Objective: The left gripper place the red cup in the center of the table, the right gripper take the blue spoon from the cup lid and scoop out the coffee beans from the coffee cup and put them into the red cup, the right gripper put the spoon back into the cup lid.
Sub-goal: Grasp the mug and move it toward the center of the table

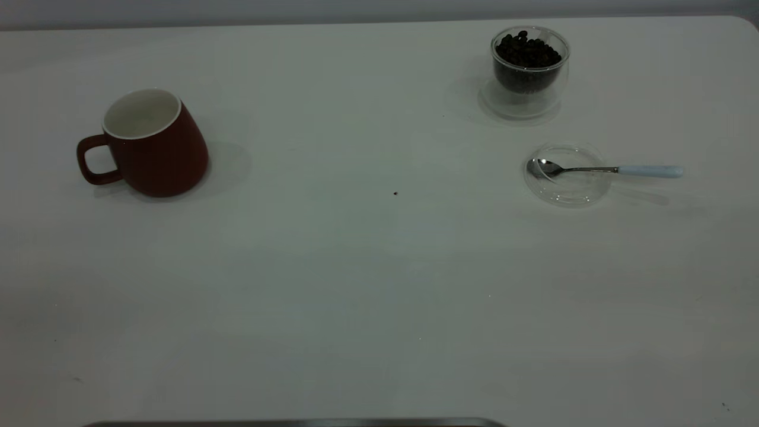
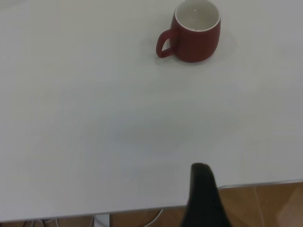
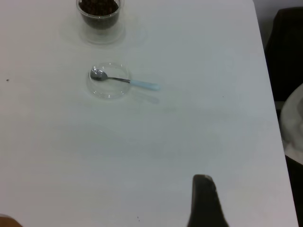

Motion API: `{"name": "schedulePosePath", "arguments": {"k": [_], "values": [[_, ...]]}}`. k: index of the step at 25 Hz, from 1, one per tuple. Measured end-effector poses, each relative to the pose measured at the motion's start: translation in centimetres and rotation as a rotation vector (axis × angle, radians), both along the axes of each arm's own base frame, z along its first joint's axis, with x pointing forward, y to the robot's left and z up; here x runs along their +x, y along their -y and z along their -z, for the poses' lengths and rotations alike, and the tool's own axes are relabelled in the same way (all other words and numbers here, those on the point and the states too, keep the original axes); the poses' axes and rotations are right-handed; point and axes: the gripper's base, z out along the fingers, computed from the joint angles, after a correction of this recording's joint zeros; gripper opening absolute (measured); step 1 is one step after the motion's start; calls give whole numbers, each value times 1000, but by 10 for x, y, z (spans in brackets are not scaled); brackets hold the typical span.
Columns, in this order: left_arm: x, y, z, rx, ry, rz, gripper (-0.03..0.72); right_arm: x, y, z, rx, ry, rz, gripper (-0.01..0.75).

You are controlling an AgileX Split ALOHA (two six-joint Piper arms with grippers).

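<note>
Nearest, bare white worktop [image 1: 356, 308]. Red cup [image 1: 148, 142] stands upright at left; coffee cup [image 1: 529, 65] of coffee beans [image 1: 526, 50] far right, blue spoon [image 1: 605, 170] resting on cup lid [image 1: 568, 187]. Both grippers' jaws: cannot tell, barely visible.

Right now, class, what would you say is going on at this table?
Nothing is being handled yet. The red cup stands empty at the left of the table, not in the center. At the right, the coffee cup holds the coffee beans, and the blue spoon rests with its bowl in the cup lid, handle sticking out. The left gripper and right gripper hang back near the table's edge, touching nothing.
</note>
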Motion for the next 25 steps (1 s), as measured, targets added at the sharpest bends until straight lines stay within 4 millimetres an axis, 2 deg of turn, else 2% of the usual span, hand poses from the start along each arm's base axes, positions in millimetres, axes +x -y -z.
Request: {"name": "schedulePosePath", "arguments": {"k": [7, 10, 12, 15, 19, 22, 25], "values": [[1, -1, -1, 8, -7, -6, 586, 0, 0, 0, 0, 0, 0, 531], [11, 0, -17, 10, -37, 5, 586, 0, 0, 0, 0, 0, 0, 531], [23, -1, -35, 24, -69, 21, 586, 0, 0, 0, 0, 0, 0, 531], [54, 1, -60, 68, -161, 61, 586, 0, 0, 0, 0, 0, 0, 531], [111, 8, -78, 141, -267, 152, 586, 0, 0, 0, -1, 0, 0, 531], [154, 16, -81, 179, -310, 216, 586, 0, 0, 0, 0, 0, 0, 531], [194, 23, -75, 232, -351, 290, 586, 0, 0, 0, 0, 0, 0, 531]]}}
